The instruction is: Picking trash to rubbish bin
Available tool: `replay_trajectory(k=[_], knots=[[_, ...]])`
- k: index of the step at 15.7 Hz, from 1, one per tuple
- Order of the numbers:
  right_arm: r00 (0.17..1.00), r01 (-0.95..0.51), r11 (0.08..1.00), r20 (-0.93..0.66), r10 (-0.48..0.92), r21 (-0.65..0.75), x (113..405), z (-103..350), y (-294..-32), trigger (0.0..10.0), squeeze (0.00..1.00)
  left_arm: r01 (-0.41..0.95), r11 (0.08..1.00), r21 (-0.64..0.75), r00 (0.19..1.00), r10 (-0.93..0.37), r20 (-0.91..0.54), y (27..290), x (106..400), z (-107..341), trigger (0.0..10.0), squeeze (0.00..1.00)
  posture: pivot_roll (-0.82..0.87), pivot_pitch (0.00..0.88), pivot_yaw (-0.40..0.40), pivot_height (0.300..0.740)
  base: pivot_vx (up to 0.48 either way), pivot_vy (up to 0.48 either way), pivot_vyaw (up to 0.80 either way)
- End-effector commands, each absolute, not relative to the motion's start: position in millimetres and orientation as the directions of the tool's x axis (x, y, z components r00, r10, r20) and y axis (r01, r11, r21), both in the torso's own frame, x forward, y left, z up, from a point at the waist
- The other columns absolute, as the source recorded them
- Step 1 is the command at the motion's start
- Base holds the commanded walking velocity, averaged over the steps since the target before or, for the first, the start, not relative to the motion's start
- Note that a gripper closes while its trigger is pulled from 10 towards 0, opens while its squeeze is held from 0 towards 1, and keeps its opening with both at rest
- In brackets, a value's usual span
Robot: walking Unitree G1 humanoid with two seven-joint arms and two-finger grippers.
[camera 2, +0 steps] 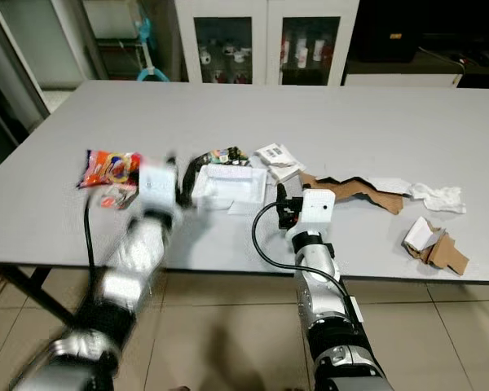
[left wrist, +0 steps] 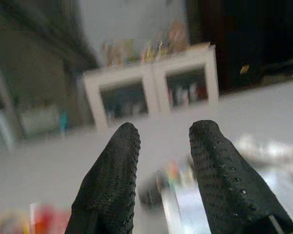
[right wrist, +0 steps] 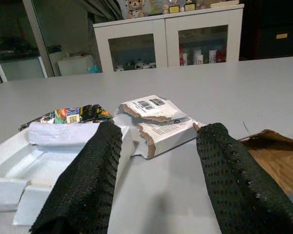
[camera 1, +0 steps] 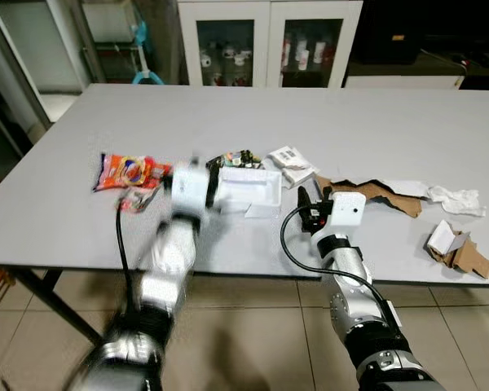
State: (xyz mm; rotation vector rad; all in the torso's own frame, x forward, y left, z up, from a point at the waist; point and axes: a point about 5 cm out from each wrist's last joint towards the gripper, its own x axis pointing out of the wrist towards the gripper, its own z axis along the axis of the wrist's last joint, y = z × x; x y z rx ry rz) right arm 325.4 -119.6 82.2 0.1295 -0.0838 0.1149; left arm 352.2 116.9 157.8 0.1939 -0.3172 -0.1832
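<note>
Trash lies along the near side of the grey table (camera 1: 253,114): a red snack wrapper (camera 1: 130,171), a dark printed wrapper (camera 1: 233,158), a white foam tray (camera 1: 251,189), a torn white paper packet (camera 1: 290,164), a brown cardboard strip (camera 1: 376,194), a crumpled white tissue (camera 1: 458,198) and a folded cardboard scrap (camera 1: 458,249). My left arm is blurred with motion; its left gripper (camera 1: 214,173) is open over the table just left of the foam tray. My right gripper (camera 1: 304,199) is open low over the table, just right of the tray and short of the torn packet (right wrist: 154,117). Neither holds anything.
A white glass-door cabinet (camera 1: 269,41) stands behind the table with dark furniture to its right. The table's front edge (camera 1: 244,273) runs just before my arms, with tiled floor below. A black table leg (camera 1: 53,305) slants down at the left.
</note>
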Motion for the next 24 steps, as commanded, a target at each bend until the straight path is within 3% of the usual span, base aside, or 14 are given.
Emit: replay_trajectory(k=[1,4,6,9,17,24], knots=[[0.990,-0.110,0.986,0.108,0.096,0.129,327.3,86.4,-121.2,10.0,0.00,0.169,0.958,0.232,0.899,-0.247,0.361,115.9,359.4,187.1,10.0,0.00,0.01,0.017,0.046,0.740,0.000,0.000,0.00],[0.990,-0.112,0.985,0.102,0.099,0.130,327.6,85.8,-119.1,10.0,0.00,0.211,0.907,0.365,0.868,-0.346,0.356,127.9,375.6,218.5,10.0,0.00,0.01,0.009,0.054,0.740,0.000,0.000,0.00],[0.990,-0.111,0.985,0.101,0.098,0.131,328.2,86.0,-118.6,10.0,0.00,0.325,0.830,0.453,0.861,-0.458,0.222,135.3,383.3,213.5,10.0,0.00,0.01,0.005,0.058,0.740,0.000,0.000,0.00],[0.991,-0.110,0.985,0.096,0.098,0.132,329.1,86.2,-119.0,10.0,0.00,0.574,0.582,0.576,0.749,-0.658,-0.082,145.6,382.7,199.4,10.0,0.00,0.01,0.008,0.064,0.740,0.000,0.000,0.00],[0.986,-0.158,0.975,0.085,0.146,0.154,331.4,88.6,-132.0,10.0,0.00,0.748,0.439,0.498,0.614,-0.744,-0.265,167.0,378.6,197.8,10.0,0.00,0.01,0.027,0.065,0.740,0.000,0.000,0.00],[0.905,-0.426,0.897,0.054,0.423,0.116,324.8,89.4,-126.6,10.0,0.00,0.871,0.346,0.348,0.460,-0.823,-0.332,166.2,367.2,180.2,10.0,0.00,0.00,0.027,0.076,0.740,0.000,0.000,0.00]])
